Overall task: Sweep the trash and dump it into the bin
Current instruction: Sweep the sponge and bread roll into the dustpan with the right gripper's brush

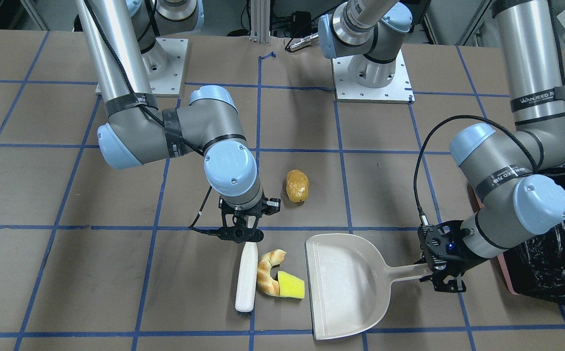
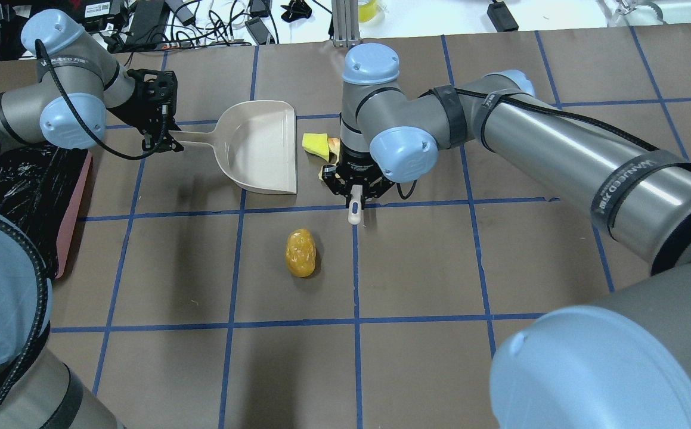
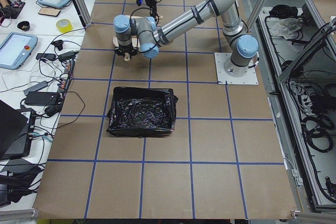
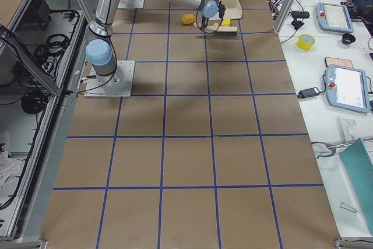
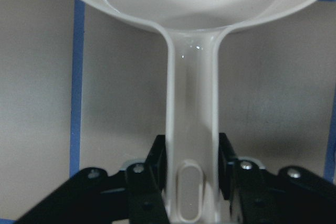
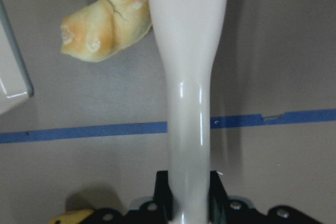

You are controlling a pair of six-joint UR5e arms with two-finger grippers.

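Observation:
My right gripper [image 1: 241, 233] is shut on the white brush [image 1: 246, 283] and holds it on the table. The croissant [image 1: 267, 272] touches the brush, and the yellow sponge wedge [image 1: 291, 285] lies between it and the beige dustpan [image 1: 345, 284]. My left gripper [image 1: 433, 273] is shut on the dustpan's handle [image 5: 192, 145]. The golden-brown potato [image 2: 301, 252] lies apart, nearer the robot. The bin [image 3: 140, 112], lined with a black bag, stands beside my left arm. The croissant also shows in the right wrist view [image 6: 107, 23].
The table [image 2: 500, 268] is brown paper with a blue tape grid. Both arm bases [image 1: 372, 73] are bolted at the robot's edge. Tablets and cables [image 4: 348, 86] lie on the operators' bench beyond the far edge.

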